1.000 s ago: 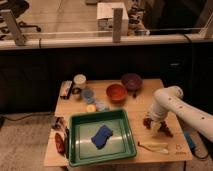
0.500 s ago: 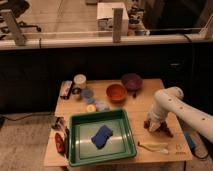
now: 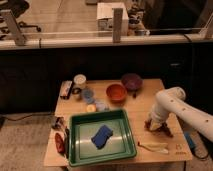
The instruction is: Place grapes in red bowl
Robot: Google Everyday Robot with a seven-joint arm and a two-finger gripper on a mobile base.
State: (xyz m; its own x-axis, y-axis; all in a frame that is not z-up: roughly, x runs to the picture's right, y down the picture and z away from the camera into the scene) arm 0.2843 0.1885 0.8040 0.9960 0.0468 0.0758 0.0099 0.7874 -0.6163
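Camera view, single view. White arm (image 3: 176,106) reaches in from the right and bends down to the worktop (image 3: 141,109). Tool (image 3: 153,125) sits low at the right part of the worktop, tip just above the surface. Fingers drawn in narrow; they appear closed around the grapes (image 3: 163,131), though the contact is hard to make out from here. Grapes: dark red cluster at the tool tip, trailing to its right, resting on the worktop.

Red bowl (image 3: 116,92): beyond the tool and to its left, well apart. Purple bowl (image 3: 131,81): farther back, just beside the red bowl. Green tray (image 3: 75,149): left of the tool, holding a blue cloth (image 3: 102,136). Pale elongated object (image 3: 154,146): on the near side of the tool, close to it.
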